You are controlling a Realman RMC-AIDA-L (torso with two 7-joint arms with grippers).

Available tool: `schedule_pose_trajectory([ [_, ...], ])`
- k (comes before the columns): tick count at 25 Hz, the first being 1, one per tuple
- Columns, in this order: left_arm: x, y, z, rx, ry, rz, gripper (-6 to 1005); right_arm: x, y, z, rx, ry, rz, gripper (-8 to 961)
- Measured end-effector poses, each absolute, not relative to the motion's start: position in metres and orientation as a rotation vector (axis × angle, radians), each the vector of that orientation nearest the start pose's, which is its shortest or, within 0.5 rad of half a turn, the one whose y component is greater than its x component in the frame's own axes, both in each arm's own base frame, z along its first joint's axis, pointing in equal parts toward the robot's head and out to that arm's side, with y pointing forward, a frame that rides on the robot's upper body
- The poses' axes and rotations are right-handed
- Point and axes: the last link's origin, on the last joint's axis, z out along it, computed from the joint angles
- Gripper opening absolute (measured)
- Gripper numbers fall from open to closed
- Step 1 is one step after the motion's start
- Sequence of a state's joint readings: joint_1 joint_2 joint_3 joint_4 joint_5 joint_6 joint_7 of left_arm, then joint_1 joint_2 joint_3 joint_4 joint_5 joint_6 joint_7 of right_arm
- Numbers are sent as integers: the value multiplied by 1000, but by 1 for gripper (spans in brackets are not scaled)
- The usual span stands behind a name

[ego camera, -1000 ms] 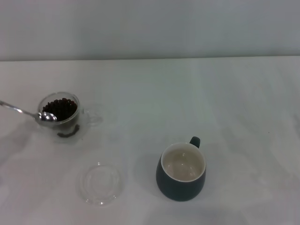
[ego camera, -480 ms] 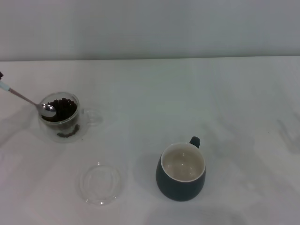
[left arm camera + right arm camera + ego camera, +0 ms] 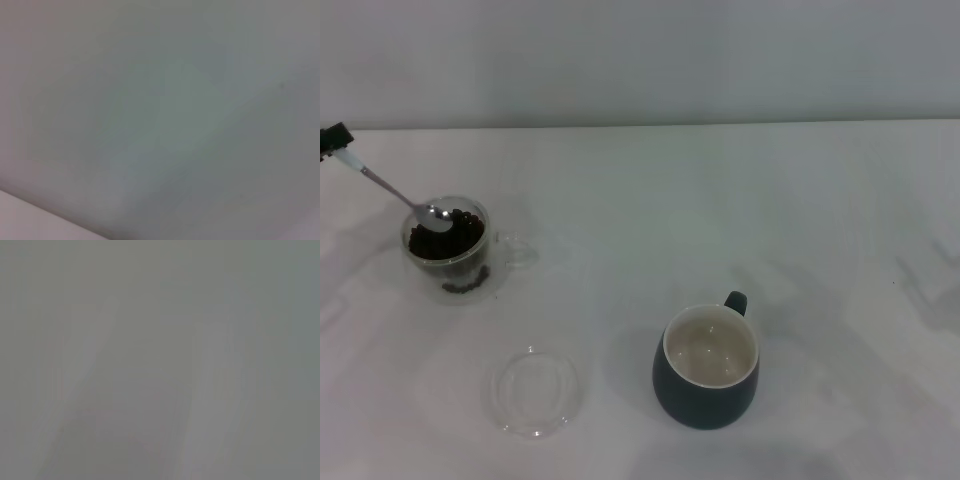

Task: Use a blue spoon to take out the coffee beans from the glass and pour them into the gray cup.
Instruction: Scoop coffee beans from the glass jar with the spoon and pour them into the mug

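The glass (image 3: 451, 252) stands at the left of the table, holding a heap of coffee beans (image 3: 450, 240). The blue spoon (image 3: 392, 191) slants down into it, its metal bowl resting on the beans and its pale handle end raised up and to the left. There, at the edge of the head view, my left gripper (image 3: 335, 137) shows as a dark tip shut on that handle. The gray cup (image 3: 706, 368) stands near the front centre with its cream inside showing no beans. My right gripper is out of view. Both wrist views show only a blank pale surface.
A low clear glass dish (image 3: 533, 390) lies on the white table (image 3: 720, 220) in front of the glass, left of the gray cup. A pale wall runs behind the table's far edge.
The spoon has tilted steeper: its handle rose up and back while its bowl moved from the glass's left rim inward over the beans. The left gripper's tip came into view at the left edge.
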State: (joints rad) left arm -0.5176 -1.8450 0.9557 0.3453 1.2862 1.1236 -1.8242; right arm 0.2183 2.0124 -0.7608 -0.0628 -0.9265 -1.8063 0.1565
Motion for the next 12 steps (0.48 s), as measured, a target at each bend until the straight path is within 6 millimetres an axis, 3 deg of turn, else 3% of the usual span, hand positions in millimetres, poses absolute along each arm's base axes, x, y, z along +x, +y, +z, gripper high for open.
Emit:
schedule_pose_trajectory([
  [12, -321, 408, 59, -1903, -1409, -834, 136, 342, 232, 51, -1632, 35, 825, 532],
])
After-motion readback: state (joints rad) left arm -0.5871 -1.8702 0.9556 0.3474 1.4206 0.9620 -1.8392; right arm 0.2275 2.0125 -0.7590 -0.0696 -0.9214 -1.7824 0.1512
